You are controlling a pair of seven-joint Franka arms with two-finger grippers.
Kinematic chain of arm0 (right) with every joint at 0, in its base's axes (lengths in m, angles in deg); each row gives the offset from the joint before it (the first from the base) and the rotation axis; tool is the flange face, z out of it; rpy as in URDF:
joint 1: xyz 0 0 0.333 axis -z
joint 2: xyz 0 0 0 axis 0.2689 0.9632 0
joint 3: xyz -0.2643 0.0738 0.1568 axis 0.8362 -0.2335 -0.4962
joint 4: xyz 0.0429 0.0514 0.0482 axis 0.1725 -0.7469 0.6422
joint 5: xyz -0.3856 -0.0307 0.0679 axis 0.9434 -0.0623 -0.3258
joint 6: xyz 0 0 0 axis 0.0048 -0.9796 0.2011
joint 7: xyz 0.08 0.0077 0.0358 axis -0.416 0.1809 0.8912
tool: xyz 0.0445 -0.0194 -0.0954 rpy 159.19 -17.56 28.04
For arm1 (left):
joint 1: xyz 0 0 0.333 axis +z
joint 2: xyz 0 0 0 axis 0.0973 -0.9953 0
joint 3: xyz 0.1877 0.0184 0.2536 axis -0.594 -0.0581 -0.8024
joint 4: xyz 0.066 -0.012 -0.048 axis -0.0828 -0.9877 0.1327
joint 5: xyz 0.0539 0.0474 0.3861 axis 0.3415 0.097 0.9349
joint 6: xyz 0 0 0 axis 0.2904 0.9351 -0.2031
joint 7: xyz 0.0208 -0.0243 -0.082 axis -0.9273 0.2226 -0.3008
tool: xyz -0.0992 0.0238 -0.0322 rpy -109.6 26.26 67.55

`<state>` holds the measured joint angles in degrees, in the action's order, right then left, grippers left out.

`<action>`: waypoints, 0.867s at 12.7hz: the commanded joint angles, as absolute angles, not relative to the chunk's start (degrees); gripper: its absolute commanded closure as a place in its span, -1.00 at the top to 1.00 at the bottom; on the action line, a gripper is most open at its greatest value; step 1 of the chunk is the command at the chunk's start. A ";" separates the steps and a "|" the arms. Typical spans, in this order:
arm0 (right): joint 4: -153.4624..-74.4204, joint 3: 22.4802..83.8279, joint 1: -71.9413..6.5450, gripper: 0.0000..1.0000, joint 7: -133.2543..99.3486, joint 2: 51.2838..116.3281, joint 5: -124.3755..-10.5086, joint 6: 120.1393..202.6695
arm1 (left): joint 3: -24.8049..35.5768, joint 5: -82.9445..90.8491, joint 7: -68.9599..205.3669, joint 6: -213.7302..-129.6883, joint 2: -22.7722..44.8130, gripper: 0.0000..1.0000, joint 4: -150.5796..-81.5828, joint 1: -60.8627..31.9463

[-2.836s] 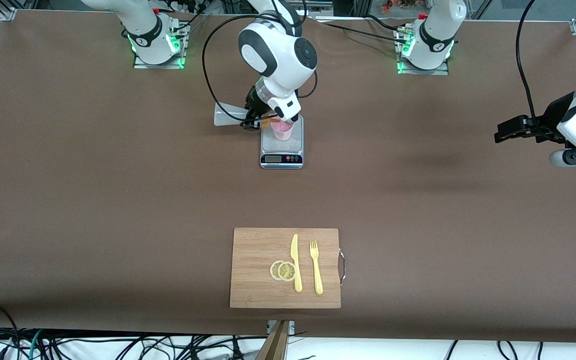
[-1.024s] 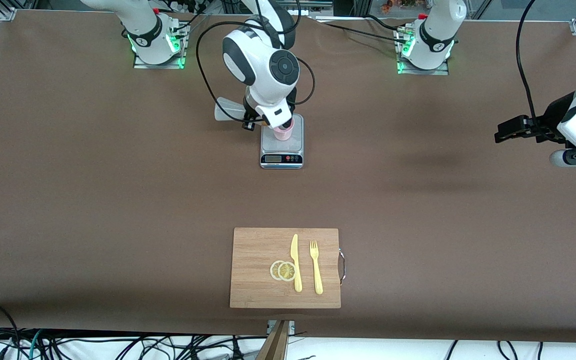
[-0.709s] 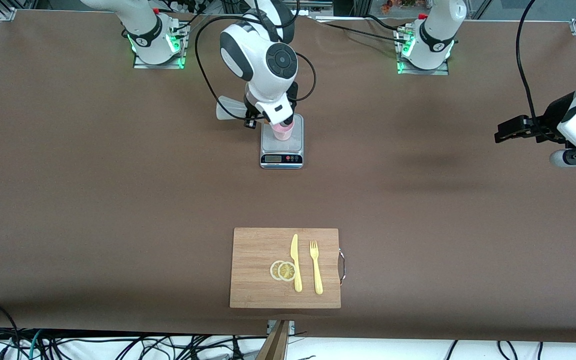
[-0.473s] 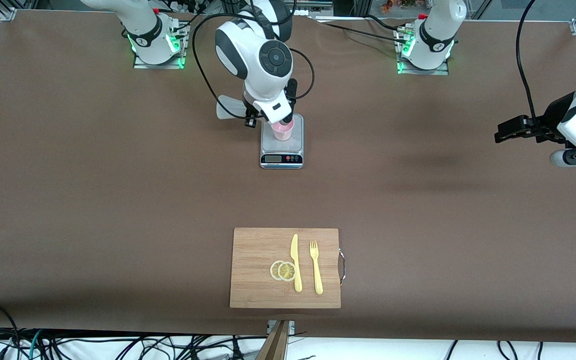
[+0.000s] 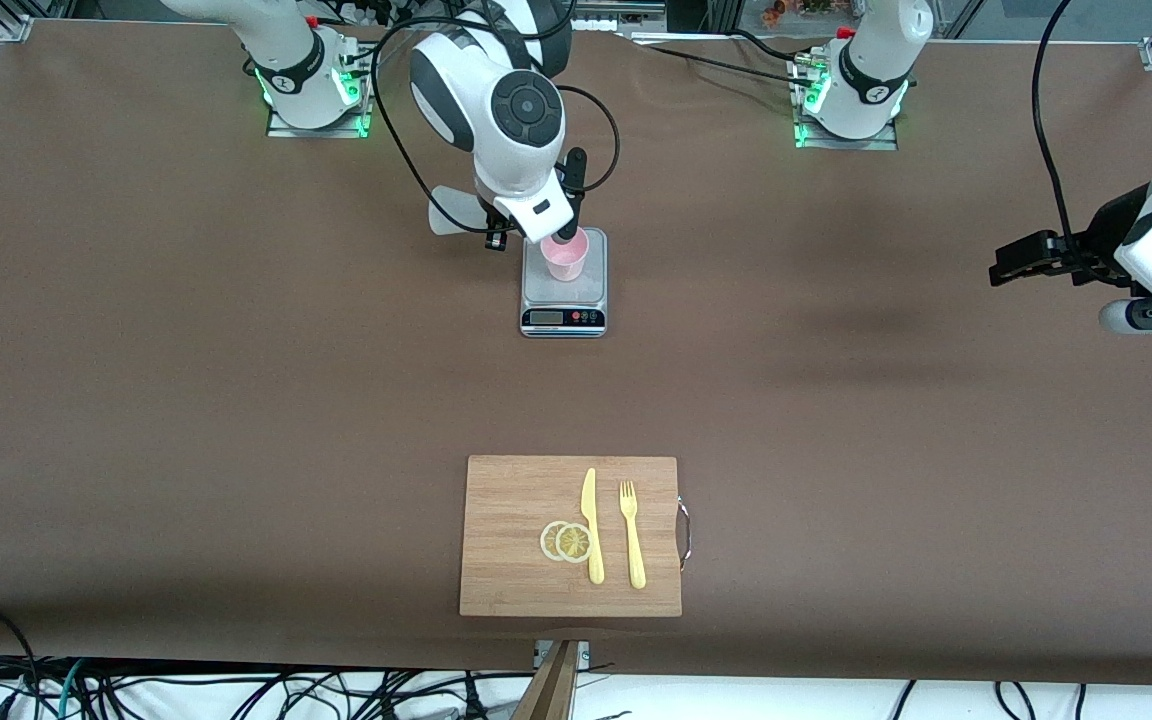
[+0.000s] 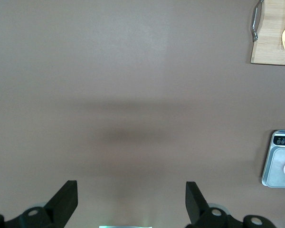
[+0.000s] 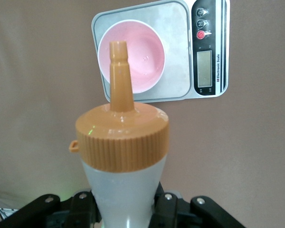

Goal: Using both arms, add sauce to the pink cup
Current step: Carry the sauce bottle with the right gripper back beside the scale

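Note:
The pink cup (image 5: pixel 565 259) stands on a small kitchen scale (image 5: pixel 563 292) toward the robots' bases. It looks empty in the right wrist view (image 7: pixel 137 57). My right gripper (image 5: pixel 521 228) is shut on the sauce bottle (image 5: pixel 451 213), which it holds up in the air, tilted over the cup. In the right wrist view the gripper (image 7: pixel 126 205) clamps the whitish body, and the orange cap (image 7: pixel 122 142) and nozzle (image 7: pixel 118 71) point at the cup's rim. My left gripper (image 5: pixel 1011 262) waits open and empty, high over the left arm's end of the table; it shows in the left wrist view (image 6: pixel 130 204).
A wooden cutting board (image 5: pixel 511 580) lies near the front edge. It carries two lemon slices (image 5: pixel 566 541), a yellow knife (image 5: pixel 591 525) and a yellow fork (image 5: pixel 632 535). The scale (image 6: pixel 278 166) and board (image 6: pixel 270 47) show in the left wrist view.
My right arm's wrist has turned and drawn back toward its base with the bottle, uncovering more of the cup. The left arm has not moved.

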<state>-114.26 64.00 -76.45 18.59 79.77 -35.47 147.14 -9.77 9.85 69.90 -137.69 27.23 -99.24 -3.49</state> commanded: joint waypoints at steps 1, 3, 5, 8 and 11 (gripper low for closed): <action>-117.31 66.24 -76.42 -1.00 21.77 75.64 -38.23 148.09 | -9.95 10.04 71.23 -136.72 26.36 1.00 -97.40 -3.56; -117.31 70.45 -76.33 -1.00 26.41 75.37 -44.11 148.26 | -9.95 10.04 71.23 -136.72 26.45 1.00 -97.40 -3.56; -117.31 75.80 -76.33 -1.00 36.15 75.46 -51.03 148.18 | -9.95 10.04 71.23 -136.72 26.36 1.00 -97.40 -3.48; -117.49 81.53 -75.55 -1.00 47.85 75.63 -60.37 146.78 | -9.95 10.04 71.23 -136.72 26.45 1.00 -97.40 -3.47; -118.54 81.72 -68.62 -1.00 61.55 76.33 -68.98 144.93 | -9.95 10.04 71.23 -136.72 26.45 1.00 -97.40 -3.47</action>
<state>-117.00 81.83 -72.18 54.08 77.25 -64.26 146.52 -9.82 9.85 69.90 -137.69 27.18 -99.20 -3.47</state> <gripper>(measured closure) 0.634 0.000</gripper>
